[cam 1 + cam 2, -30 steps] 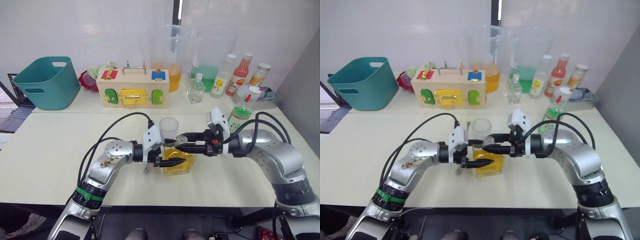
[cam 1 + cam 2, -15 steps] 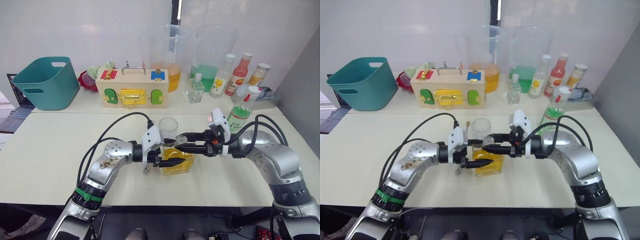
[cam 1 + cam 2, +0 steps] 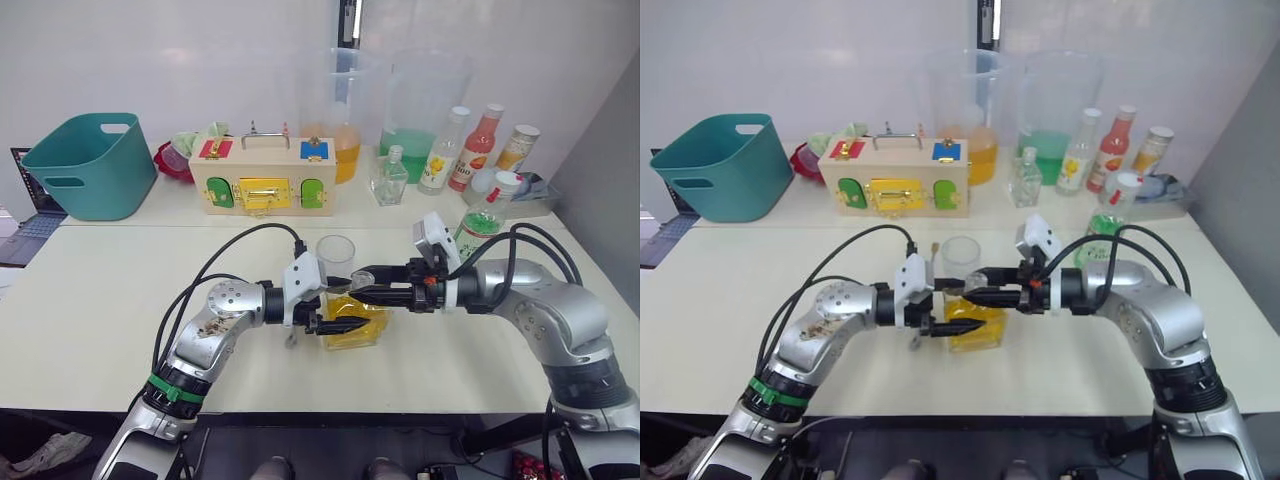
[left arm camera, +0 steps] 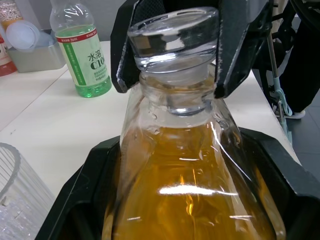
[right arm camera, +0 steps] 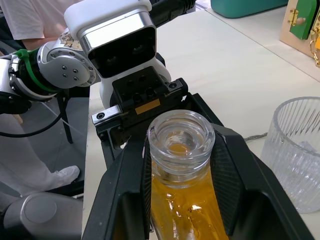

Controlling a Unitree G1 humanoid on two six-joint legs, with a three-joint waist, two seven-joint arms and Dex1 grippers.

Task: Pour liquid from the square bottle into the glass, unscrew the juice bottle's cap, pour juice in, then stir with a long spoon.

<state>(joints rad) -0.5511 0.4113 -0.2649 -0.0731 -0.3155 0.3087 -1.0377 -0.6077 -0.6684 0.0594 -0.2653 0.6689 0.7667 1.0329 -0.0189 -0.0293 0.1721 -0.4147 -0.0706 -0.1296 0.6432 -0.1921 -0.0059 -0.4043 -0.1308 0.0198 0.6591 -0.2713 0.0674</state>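
The square bottle point(image 3: 355, 322) stood on the table point(image 3: 90, 300), just in front of the glass point(image 3: 337, 259). The left gripper point(image 3: 348, 311) clasped its yellow body from one side, while the right gripper point(image 3: 352, 286) reached in at its neck from the other. The juice bottle point(image 3: 487, 221) stood behind the right arm.

A teal plastic tub point(image 3: 90, 163) with cut-out handles stands at the far left of the pale worktop point(image 3: 100, 300). Just beside it lies a red bowl-like item point(image 3: 176, 160) holding green cloth. Next comes a wooden latch box point(image 3: 265, 177) with a metal carry handle, green and yellow doors, and red and blue panels on top. Behind the box stand two tall clear pitchers: one point(image 3: 337, 110) with orange liquid, one point(image 3: 420, 105) with green liquid. A small clear square bottle point(image 3: 390, 180) stands in front of them. To its right stand a yellow-labelled bottle point(image 3: 444, 150), a red-orange bottle point(image 3: 480, 148) and a white-lidded jar point(image 3: 518, 147).
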